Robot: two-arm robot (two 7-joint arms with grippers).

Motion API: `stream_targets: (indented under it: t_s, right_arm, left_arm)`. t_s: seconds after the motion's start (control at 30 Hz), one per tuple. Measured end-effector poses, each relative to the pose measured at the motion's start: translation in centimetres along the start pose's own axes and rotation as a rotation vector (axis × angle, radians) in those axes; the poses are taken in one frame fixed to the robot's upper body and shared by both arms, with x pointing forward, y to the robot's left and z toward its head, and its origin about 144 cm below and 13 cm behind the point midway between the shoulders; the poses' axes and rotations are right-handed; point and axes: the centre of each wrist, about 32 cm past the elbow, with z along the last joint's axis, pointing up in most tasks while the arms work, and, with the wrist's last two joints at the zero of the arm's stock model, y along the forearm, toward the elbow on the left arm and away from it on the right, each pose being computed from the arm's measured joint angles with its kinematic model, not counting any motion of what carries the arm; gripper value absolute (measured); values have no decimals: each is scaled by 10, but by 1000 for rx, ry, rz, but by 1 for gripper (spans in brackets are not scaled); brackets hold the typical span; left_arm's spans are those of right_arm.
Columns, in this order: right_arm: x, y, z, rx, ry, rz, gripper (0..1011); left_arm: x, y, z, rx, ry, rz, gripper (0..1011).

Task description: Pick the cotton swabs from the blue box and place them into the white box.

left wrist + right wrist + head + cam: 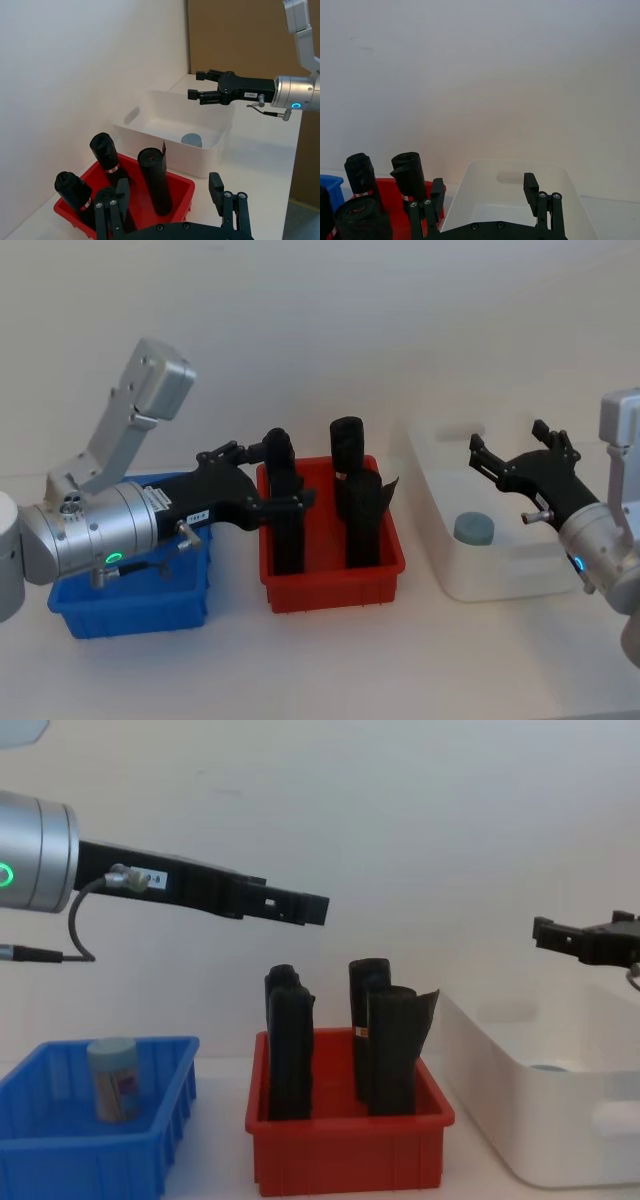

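Our left tool [312,908] hangs high over the shallow red plastic bin [350,1160] of tall black rolls [392,1050], spread wide with nothing in it. The right tool [478,454] hovers above the big white plastic tub [500,575] with rounded corners, also wide open and empty.

One small clear jar of cotton swabs [112,1078] with a pale blue-grey lid stands upright in the shallow ribbed blue plastic box [100,1160] at the left end of the counter [330,660]. A second jar [473,529] already sits in the tub.

Thing is, the jar in the blue box lies back toward our left and well below the left tool, under that arm rather than ahead of it. Its long axis is vertical, so we reckon the left arm, clearly the nearer one, needs to pull back and come down around the jar's sides.
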Motion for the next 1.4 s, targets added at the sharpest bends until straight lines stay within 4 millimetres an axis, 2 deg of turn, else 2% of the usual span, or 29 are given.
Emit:
stream_targets:
  t_s: [0.23, 0.53, 1.4]
  right_arm:
    - [-3, -12, -2, -5, -5, 5, 1002]
    - [-11, -36, -3, -16, -12, 18, 1001]
    - [-39, -105, 3, -45, -18, 73, 1001]
  left_arm:
    - [-9, -5, -10, -10, -16, 49, 1003]
    - [-24, -14, -26, -31, -40, 127, 1003]
    - [-77, -34, -74, -127, -82, 367, 1003]
